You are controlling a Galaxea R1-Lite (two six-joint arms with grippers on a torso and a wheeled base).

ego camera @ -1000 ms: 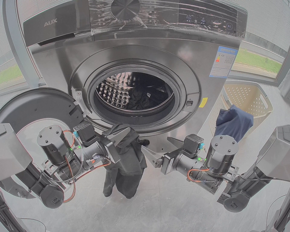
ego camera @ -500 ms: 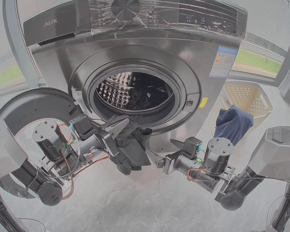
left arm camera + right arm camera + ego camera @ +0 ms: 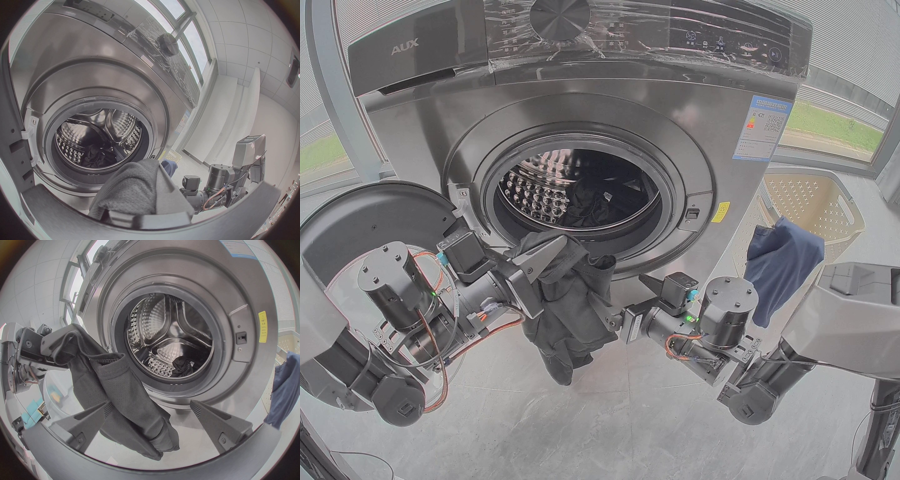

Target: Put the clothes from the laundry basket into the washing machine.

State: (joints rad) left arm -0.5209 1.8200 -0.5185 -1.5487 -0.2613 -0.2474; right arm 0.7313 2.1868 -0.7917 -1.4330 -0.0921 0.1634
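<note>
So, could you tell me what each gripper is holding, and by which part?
The left gripper is shut on the dark grey garment, pinching a bunched fold at its upper end. The right gripper is open and grips nothing.

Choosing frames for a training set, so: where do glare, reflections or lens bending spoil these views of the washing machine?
Head view: the plastic film over the control panel throws streaky glare, and the washing machine bows at its edges. Left wrist view: black corners ring the picture; the window is very bright. Right wrist view: the drum mirrors bright patches, yet the dark garment keeps its folds visible.
</note>
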